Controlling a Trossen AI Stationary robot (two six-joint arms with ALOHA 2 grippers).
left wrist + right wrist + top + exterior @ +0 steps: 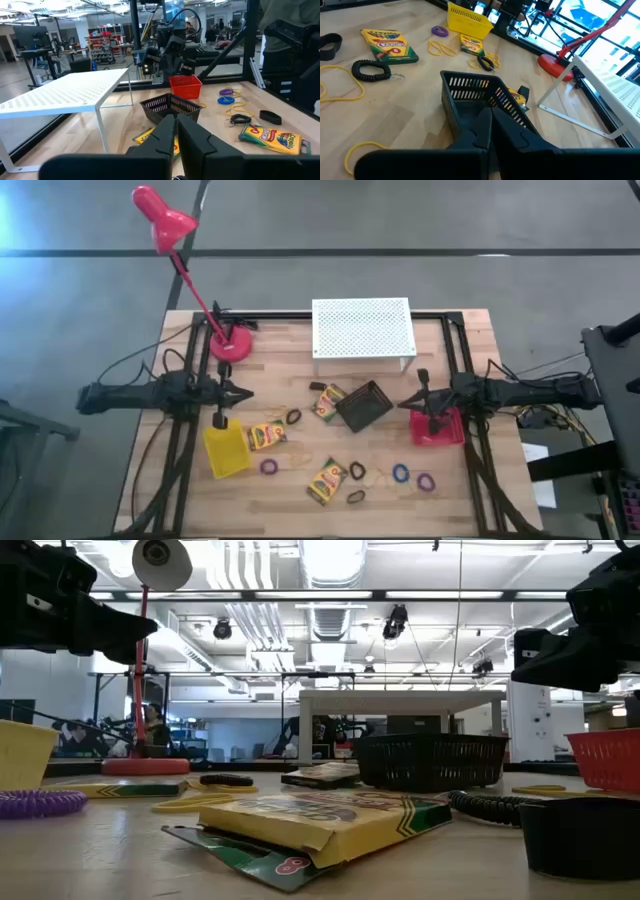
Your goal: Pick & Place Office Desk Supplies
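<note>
Over the wooden table [300, 480], both arms reach inward; left gripper [221, 420] and right gripper [433, 423] clenched, empty.

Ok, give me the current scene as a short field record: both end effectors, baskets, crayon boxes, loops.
left end effector: shut, empty, above the yellow basket
right end effector: shut, empty, over the red basket
black basket: mid-table, in front of the white shelf, tilted against one crayon box
crayon boxes: three, all on the table, none in a basket
loops: scattered loose on the table; purple loop beside the yellow basket
lamp: back left
</note>
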